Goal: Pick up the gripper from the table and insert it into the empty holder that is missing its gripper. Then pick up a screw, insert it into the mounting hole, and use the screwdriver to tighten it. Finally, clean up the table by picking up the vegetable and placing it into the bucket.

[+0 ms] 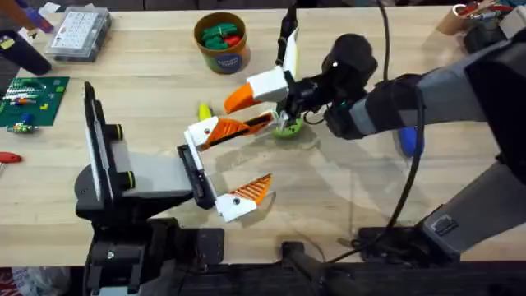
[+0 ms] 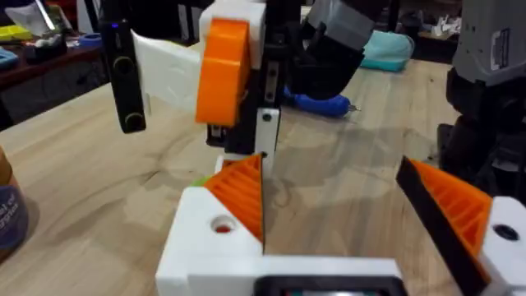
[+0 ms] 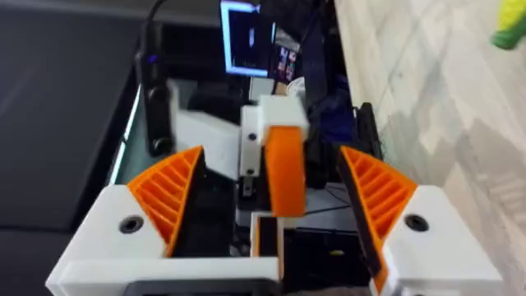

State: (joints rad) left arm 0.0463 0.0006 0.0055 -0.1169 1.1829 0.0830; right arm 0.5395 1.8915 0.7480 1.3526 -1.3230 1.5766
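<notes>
1. The left pincer [image 1: 255, 156] is held well above the table [image 1: 345, 189], its white fingers with orange ribbed pads spread wide and holding nothing.
2. The orange wedge [image 1: 238, 97], capped by a white block, hangs just above and beyond the left pincer's far finger, near the small yellow vegetable [image 1: 204, 109].
3. In the right wrist view the right pincer [image 3: 271, 156] stands wide, the orange wedge [image 3: 283, 173] midway between its pads with a gap either side; whether anything deeper grips the wedge, I cannot tell.
4. The left wrist view shows the wedge [image 2: 222, 74] as a smooth orange slab clear of the table, with the blue screwdriver [image 2: 325, 103] lying behind it.
5. The overhead view takes in the bucket [image 1: 220, 59], well apart at the far side.
</notes>
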